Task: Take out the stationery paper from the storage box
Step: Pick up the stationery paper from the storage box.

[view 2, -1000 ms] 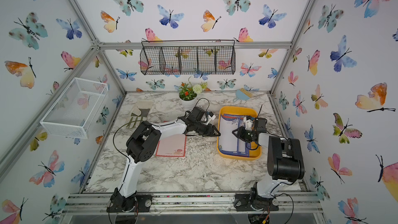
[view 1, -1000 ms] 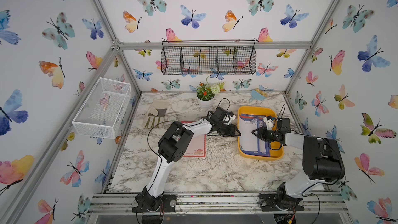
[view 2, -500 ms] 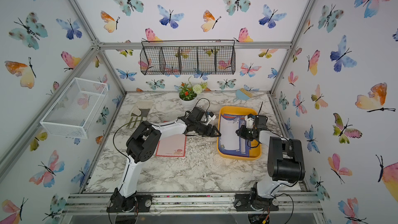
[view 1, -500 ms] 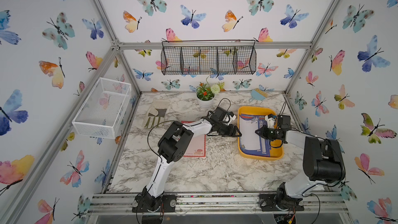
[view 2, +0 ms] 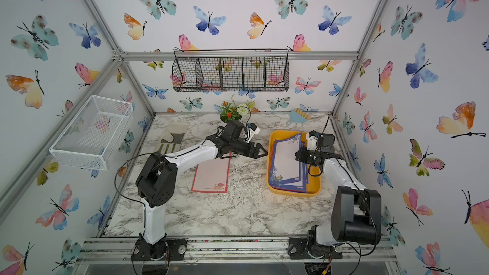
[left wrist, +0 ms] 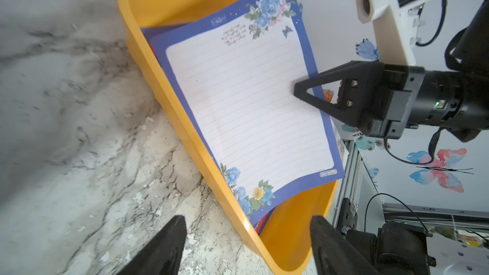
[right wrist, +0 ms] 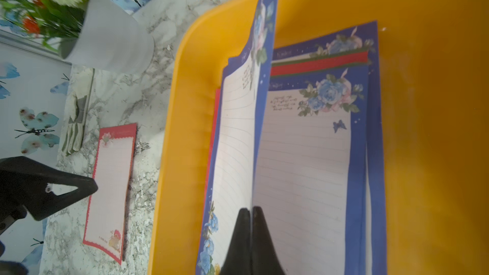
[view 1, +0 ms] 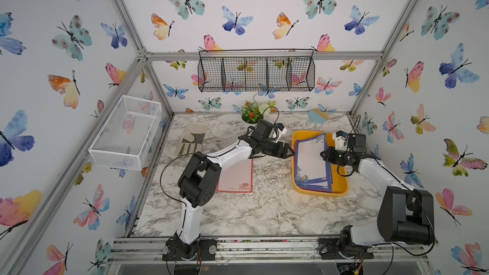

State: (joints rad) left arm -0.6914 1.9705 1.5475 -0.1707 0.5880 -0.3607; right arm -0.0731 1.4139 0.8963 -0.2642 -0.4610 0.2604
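The yellow storage box point(view 1: 341, 191) point(view 2: 315, 186) lies on the right of the marble table and holds a stack of stationery paper. My right gripper point(view 1: 323, 154) point(right wrist: 250, 208) is shut on the right edge of the top blue-bordered sheet point(view 1: 311, 160) point(right wrist: 235, 133), which it lifts off the other sheets point(right wrist: 304, 154). My left gripper point(view 1: 289, 152) point(left wrist: 247, 219) hovers open just outside the box's left wall point(left wrist: 169, 3), nothing between its fingers. A red-bordered sheet point(view 1: 236, 178) point(right wrist: 111, 181) lies flat on the table beneath the left arm.
A potted plant point(view 1: 251, 115) stands at the back centre. A glove point(view 1: 191, 138) lies back left and a blue comb point(view 1: 317, 116) back right. A white mesh basket point(view 1: 124, 133) hangs on the left wall, a black wire basket point(view 1: 256, 74) on the back wall.
My right gripper has shut on the top blue sheet's edge and raised it a little. My left gripper's fingers have spread wider; the left arm has stayed beside the box.
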